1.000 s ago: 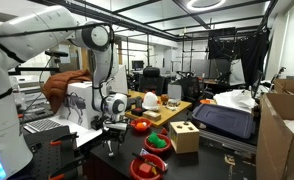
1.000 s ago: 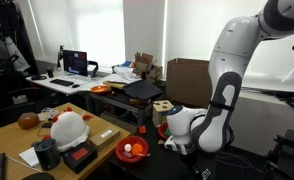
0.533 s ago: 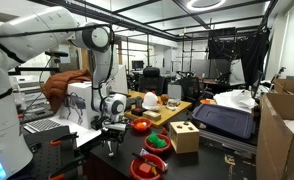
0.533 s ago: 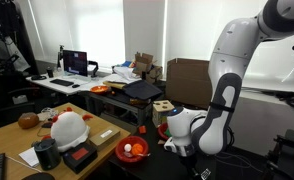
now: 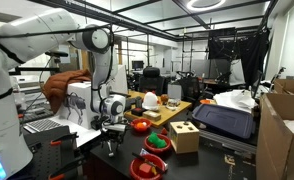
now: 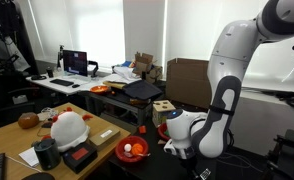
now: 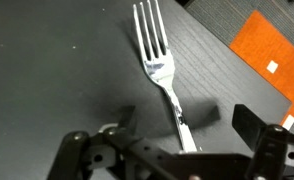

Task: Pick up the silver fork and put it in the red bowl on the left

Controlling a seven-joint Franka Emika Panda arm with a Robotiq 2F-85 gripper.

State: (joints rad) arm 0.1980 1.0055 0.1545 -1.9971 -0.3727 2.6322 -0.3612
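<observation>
The silver fork [image 7: 165, 80] lies flat on the dark table, tines pointing away from me in the wrist view. My gripper [image 7: 187, 122] is open and low over it, one finger on each side of the handle, not touching it. In both exterior views the gripper [image 5: 111, 128] [image 6: 177, 147] hangs just above the dark table, and the fork is too small to make out there. The red bowl [image 5: 140, 126] [image 6: 132, 150], shallow with an orange-red inside and a small pale object in it, stands beside the gripper.
A red bowl with green pieces [image 5: 155, 143] and another red bowl [image 5: 147, 167] stand next to the tan wooden box [image 5: 184, 135]. A flat orange patch [image 7: 272, 60] lies near the fork. A white helmet-like object [image 6: 67, 127] sits on the wooden table.
</observation>
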